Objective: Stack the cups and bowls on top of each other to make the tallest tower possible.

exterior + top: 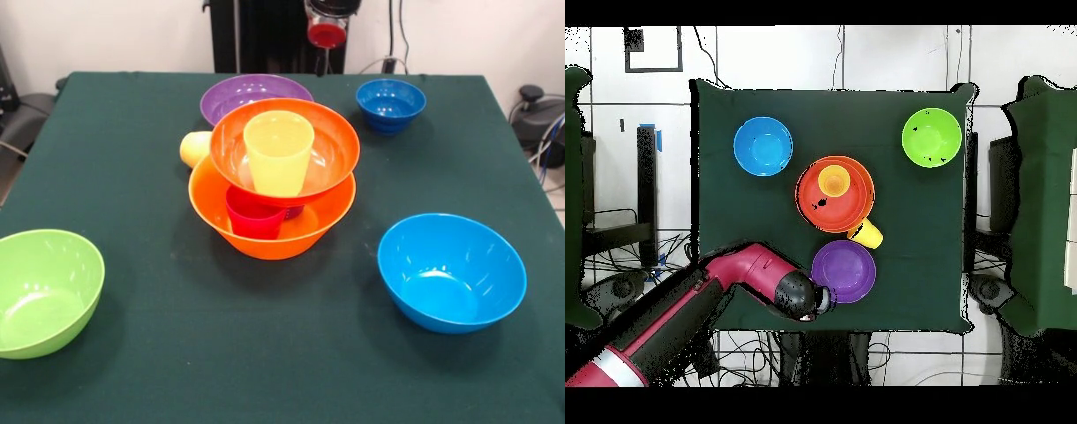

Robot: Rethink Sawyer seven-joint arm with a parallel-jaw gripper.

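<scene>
I can't tell how the gripper, lower centre overhead, is set. The tower stands mid-frame. The purple bowl behind it looks light and slippery; take its rim.

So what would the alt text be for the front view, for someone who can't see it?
A stack stands mid-table on a dark green cloth: a big orange bowl holding a red cup, a red-orange bowl on top, a yellow cup inside it. Around it sit purple, small dark blue, light blue and lime green bowls.
</scene>
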